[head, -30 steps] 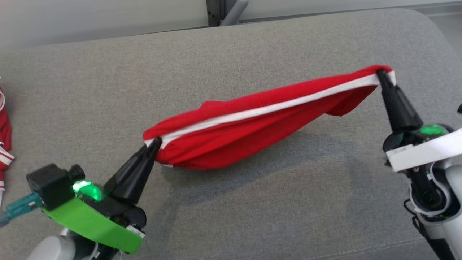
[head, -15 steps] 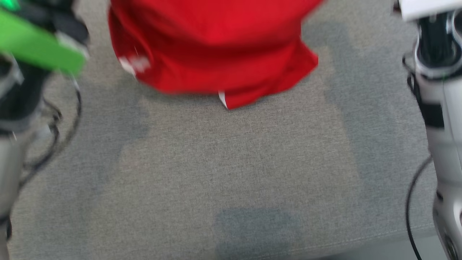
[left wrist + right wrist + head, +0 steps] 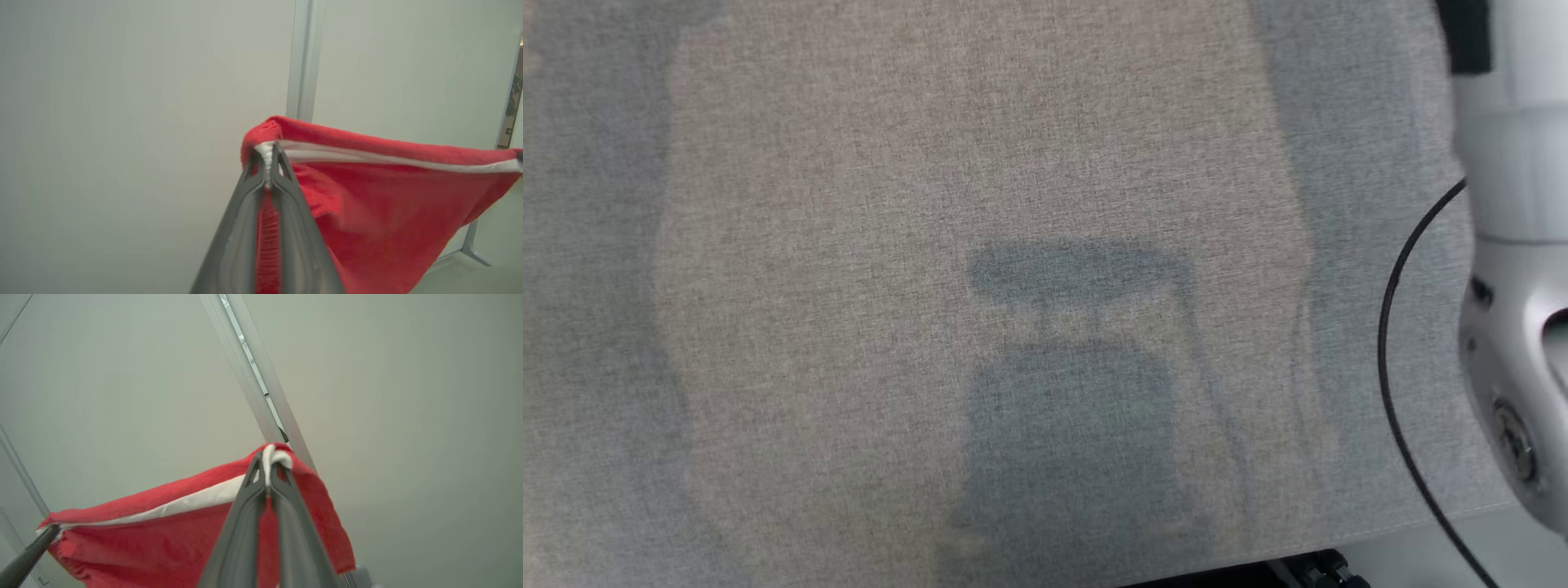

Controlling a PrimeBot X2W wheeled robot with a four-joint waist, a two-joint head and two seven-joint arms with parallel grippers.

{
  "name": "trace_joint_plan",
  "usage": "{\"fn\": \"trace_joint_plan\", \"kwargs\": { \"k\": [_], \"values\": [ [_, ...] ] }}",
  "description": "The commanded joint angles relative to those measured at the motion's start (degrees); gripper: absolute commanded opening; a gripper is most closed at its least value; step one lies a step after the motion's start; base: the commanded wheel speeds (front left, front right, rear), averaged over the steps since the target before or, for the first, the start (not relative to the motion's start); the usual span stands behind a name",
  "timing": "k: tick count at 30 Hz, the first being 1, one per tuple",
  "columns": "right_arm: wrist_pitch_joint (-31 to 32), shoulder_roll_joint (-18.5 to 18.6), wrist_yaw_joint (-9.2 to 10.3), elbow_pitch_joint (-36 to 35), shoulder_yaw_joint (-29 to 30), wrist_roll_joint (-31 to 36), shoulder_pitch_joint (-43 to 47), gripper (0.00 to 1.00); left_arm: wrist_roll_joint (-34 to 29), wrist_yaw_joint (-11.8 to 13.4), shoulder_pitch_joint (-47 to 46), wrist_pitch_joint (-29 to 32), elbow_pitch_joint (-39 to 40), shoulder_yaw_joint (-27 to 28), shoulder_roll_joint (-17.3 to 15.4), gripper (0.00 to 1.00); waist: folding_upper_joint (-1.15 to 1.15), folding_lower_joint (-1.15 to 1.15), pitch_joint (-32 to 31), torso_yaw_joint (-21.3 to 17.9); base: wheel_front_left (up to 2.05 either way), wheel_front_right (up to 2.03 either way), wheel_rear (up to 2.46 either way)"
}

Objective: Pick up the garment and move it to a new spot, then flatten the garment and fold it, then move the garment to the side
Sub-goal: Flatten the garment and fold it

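The garment [image 3: 367,196] is red with a white band along its upper edge. It hangs stretched in the air before a pale wall. In the left wrist view my left gripper [image 3: 267,157] is shut on one white-trimmed corner, and the cloth sags away to the right. In the right wrist view my right gripper [image 3: 267,465] is shut on the opposite corner of the garment [image 3: 163,539]. The left gripper's dark fingertip [image 3: 24,555] meets the far corner at that view's lower left.
The head view looks down on the grey fabric cushion [image 3: 849,204], with its front edge at the bottom right. My pale right arm [image 3: 1511,245] and a black cable [image 3: 1388,343] run down the right side. A wall post [image 3: 261,396] stands behind the garment.
The head camera has swung down toward the cushion's near edge, and the garment and both grippers have passed out of its top. Both grippers stay shut on the garment's corners.
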State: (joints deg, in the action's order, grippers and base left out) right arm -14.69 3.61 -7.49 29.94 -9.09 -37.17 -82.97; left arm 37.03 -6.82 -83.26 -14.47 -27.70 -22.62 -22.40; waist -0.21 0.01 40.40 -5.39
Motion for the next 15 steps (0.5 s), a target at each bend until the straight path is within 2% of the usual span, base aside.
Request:
{"fn": "trace_joint_plan", "kwargs": {
  "k": [1,3,7,11,15],
  "values": [
    [-0.2,0.0,0.01,0.5,-0.8,0.2,2.2,0.00,-0.8,-0.3,1.9,-0.4,-0.7,-0.5,0.0,0.00,0.21,-0.01,2.5,0.2,0.00,0.00,0.00],
    [-0.5,0.7,0.01,0.4,-2.2,-0.6,5.7,0.00,-1.5,-0.6,5.4,-0.8,-1.4,-1.3,0.1,0.00,0.21,-0.01,3.0,0.4,0.00,0.00,0.00],
    [-0.6,1.9,0.00,-3.4,-3.8,-3.7,16.5,0.00,-3.0,-0.7,16.3,-0.8,4.4,-0.5,-0.6,0.00,0.21,-0.01,1.9,1.2,0.00,0.00,0.00],
    [-0.5,5.0,0.00,-9.4,-4.1,-5.6,30.8,0.00,-4.0,-0.7,30.1,-0.7,11.2,-2.0,-2.2,0.00,0.21,-0.01,-1.4,2.2,0.00,0.00,0.00],
    [-0.5,7.4,0.05,-14.6,-3.0,-6.9,43.9,0.00,-4.7,-0.6,43.6,-0.7,17.2,0.6,-1.3,0.00,0.21,-0.01,-6.0,2.8,0.00,0.00,0.00]
  ]
}}
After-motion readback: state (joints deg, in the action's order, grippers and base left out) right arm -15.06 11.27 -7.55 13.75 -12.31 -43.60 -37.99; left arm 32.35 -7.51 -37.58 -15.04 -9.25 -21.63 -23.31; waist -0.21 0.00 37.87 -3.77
